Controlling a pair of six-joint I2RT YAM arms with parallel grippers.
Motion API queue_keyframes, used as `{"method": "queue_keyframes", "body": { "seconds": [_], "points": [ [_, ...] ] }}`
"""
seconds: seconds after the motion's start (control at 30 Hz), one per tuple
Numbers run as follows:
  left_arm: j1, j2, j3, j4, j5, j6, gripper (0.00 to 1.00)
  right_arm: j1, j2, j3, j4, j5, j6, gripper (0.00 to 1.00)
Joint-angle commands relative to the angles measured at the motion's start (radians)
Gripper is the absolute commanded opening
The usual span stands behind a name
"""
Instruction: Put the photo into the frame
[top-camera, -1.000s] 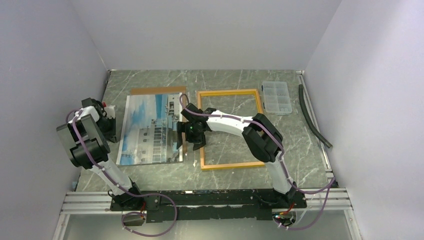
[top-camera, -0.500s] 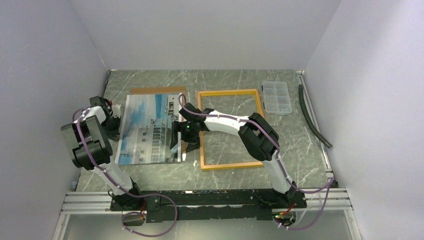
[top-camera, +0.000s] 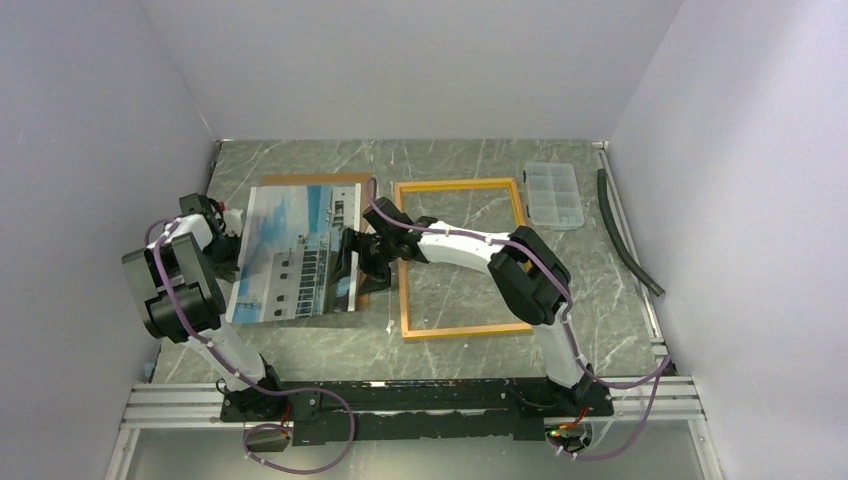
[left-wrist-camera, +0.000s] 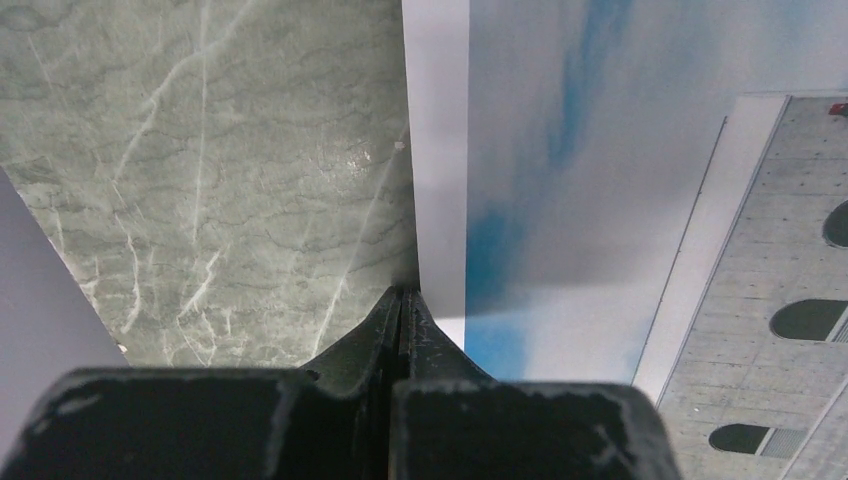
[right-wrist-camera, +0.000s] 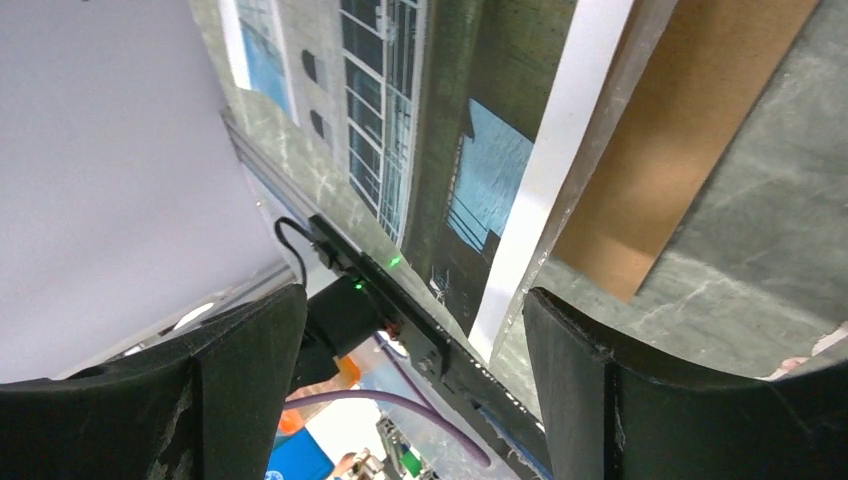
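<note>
The photo (top-camera: 295, 255), a white building against blue sky, lies slanted on a brown backing board (top-camera: 318, 180) left of centre. My left gripper (top-camera: 233, 232) is at the photo's left edge. In the left wrist view its jaws (left-wrist-camera: 405, 297) are shut just beside the white border of the photo (left-wrist-camera: 600, 180). The yellow frame (top-camera: 458, 185) lies flat to the right, with bare table inside it. My right gripper (top-camera: 358, 262) is at the photo's right edge, between photo and frame. Its fingers (right-wrist-camera: 412, 305) stand wide open, with the photo (right-wrist-camera: 400, 120) and the board (right-wrist-camera: 680, 130) ahead of them.
A clear plastic compartment box (top-camera: 553, 195) sits at the back right, just past the frame's corner. A black hose (top-camera: 625, 235) runs along the right rail. Walls close in the left, back and right sides.
My left gripper has shut beside the photo's left edge, and the photo has shifted and turned slightly. My right gripper has moved left and back along the photo's right edge.
</note>
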Motion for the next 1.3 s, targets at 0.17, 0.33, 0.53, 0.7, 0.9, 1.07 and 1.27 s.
{"method": "queue_keyframes", "body": {
  "seconds": [0.17, 0.33, 0.53, 0.7, 0.9, 1.07, 1.27],
  "points": [
    [-0.011, 0.042, -0.052, -0.033, 0.098, 0.019, 0.03, -0.026, -0.112, -0.11, 0.368, -0.098, 0.112, 0.83],
    [-0.013, 0.059, -0.041, -0.044, 0.107, 0.017, 0.02, -0.031, -0.079, -0.115, 0.54, -0.112, 0.142, 0.85],
    [-0.013, 0.052, -0.021, -0.07, 0.119, 0.024, 0.03, -0.032, -0.082, -0.217, 0.604, -0.015, 0.116, 0.86],
    [-0.012, 0.058, -0.01, -0.08, 0.124, 0.024, 0.03, -0.038, -0.051, -0.267, 0.661, -0.035, 0.143, 0.86],
    [-0.012, 0.057, -0.01, -0.083, 0.125, 0.026, 0.03, -0.046, -0.063, -0.403, 0.966, -0.017, 0.222, 0.88],
    [-0.013, 0.055, 0.001, -0.101, 0.141, 0.023, 0.03, -0.047, -0.07, -0.444, 1.214, -0.015, 0.273, 0.88],
    [-0.013, 0.064, 0.009, -0.111, 0.139, 0.028, 0.03, -0.045, -0.04, -0.435, 1.509, -0.062, 0.361, 0.88]
  ]
}}
